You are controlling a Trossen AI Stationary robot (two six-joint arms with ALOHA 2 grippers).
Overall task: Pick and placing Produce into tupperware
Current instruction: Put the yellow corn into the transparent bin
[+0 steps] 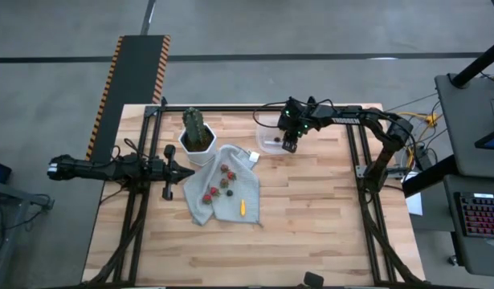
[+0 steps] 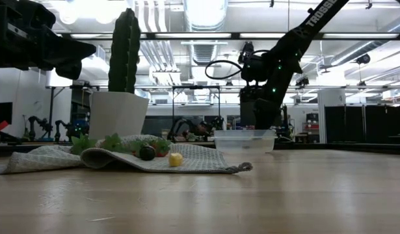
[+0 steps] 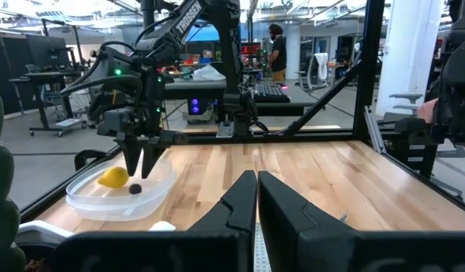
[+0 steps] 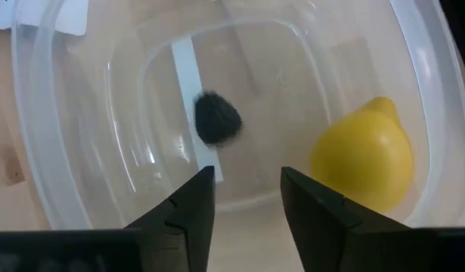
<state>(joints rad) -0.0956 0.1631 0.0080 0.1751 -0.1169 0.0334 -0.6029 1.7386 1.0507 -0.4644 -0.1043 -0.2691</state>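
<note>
One dark berry (image 4: 217, 117) in tupperware (image 4: 58, 151), just beyond spread right pincer (image 4: 247, 198).

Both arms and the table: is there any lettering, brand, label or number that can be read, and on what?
"TROSSEN", white letters, on the right arm in the left wrist view.
"TROSS", cut off by the picture's edge, on the same arm in the low view.
White lettering on that arm in the high view: too small to read.
White label by the container: no text visible.
Left arm: no text visible.
</note>
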